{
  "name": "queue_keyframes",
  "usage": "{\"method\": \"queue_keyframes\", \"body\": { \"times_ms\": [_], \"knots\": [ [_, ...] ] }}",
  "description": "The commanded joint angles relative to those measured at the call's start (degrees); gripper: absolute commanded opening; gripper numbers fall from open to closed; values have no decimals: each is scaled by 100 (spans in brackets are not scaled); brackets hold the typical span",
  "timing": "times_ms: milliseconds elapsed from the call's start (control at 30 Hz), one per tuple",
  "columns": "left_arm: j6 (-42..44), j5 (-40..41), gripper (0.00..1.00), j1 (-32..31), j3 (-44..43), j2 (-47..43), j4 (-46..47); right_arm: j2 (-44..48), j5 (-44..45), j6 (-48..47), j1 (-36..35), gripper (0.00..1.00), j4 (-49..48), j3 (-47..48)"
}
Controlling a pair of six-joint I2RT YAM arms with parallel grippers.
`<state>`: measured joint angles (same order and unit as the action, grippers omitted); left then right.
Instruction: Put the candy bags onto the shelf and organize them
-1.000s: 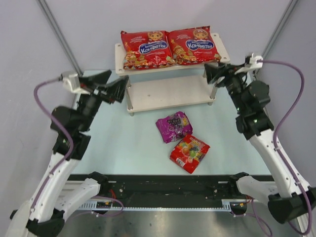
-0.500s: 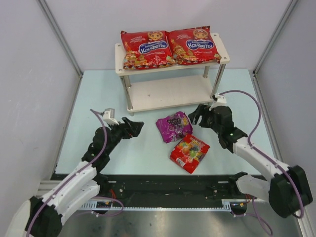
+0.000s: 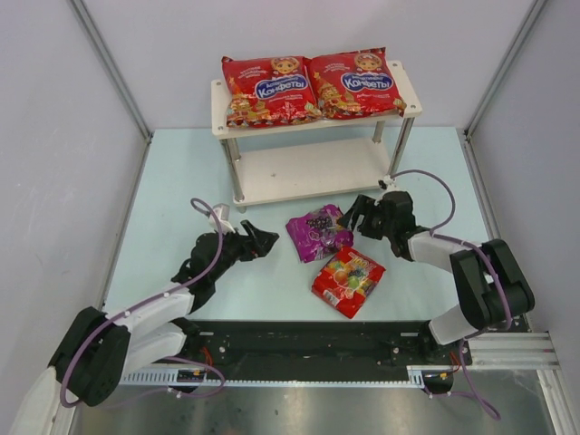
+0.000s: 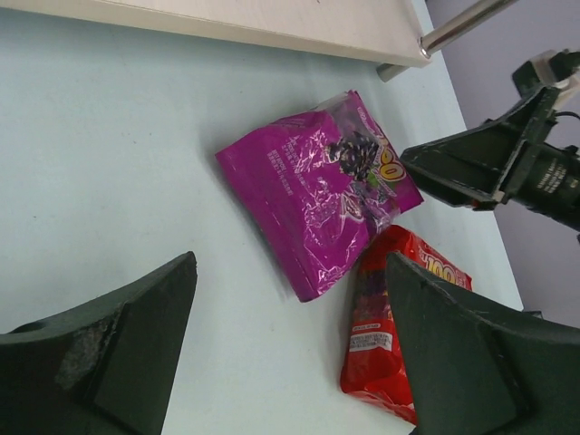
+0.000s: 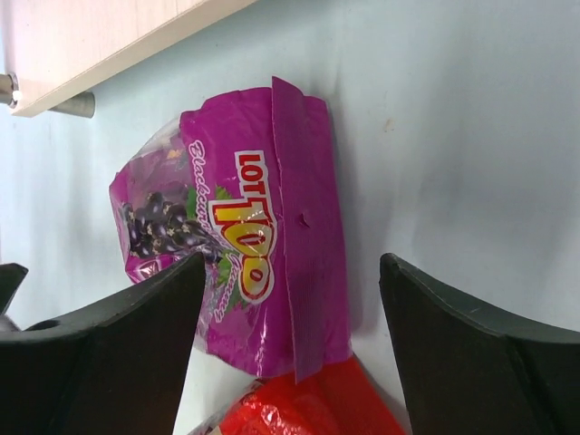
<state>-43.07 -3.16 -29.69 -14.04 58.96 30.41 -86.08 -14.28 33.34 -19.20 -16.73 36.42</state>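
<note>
Two large red candy bags lie side by side on the top board of the light-wood shelf. The small purple bag lies on the table before the shelf, also in the left wrist view and right wrist view. The small red gummy bag lies just nearer, its edge against the purple one. My right gripper is open, low at the purple bag's right edge. My left gripper is open and empty, above the table left of the bags.
The shelf's lower board is bare. Grey walls with metal frame posts close in the pale table on the left, back and right. The black base rail runs along the near edge.
Both arms dropped from beside the shelf towards the table. My right gripper moved left to the purple bag's edge; my left gripper moved right towards the bags. The bags have not moved.
</note>
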Motion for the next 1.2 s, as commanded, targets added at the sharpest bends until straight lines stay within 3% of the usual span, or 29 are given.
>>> {"method": "queue_keyframes", "body": {
  "times_ms": [0,133,233,267,333,367,433,633,933,1067,1167],
  "knots": [
    [97,26,89,-45,-195,-209,123,-425,-461,251,74,81,-655,23],
    [308,201,88,-45,-344,-384,-255,-734,-707,383,74,76,-823,23],
    [387,193,87,-45,-388,-499,-378,-796,-777,340,74,54,-797,23],
    [387,184,86,-45,-397,-543,-396,-770,-786,322,83,39,-779,23],
    [387,175,86,-45,-397,-570,-440,-674,-839,217,118,27,-770,22],
    [387,167,85,-45,-397,-587,-449,-621,-857,147,118,11,-770,14],
    [396,149,83,-45,-389,-622,-519,-507,-839,-73,110,1,-718,14],
    [527,175,77,-45,-380,-956,-861,205,-910,-582,13,0,-639,-65],
    [580,0,70,-54,-407,-1106,-1090,1786,-496,-1479,-795,0,284,-65],
    [563,-62,68,-54,-319,-1185,-1073,2086,-812,-1804,-1024,0,434,-118],
    [537,-88,65,-54,-239,-1246,-1081,2148,-532,-1963,-1279,0,539,-118]
  ]
}}
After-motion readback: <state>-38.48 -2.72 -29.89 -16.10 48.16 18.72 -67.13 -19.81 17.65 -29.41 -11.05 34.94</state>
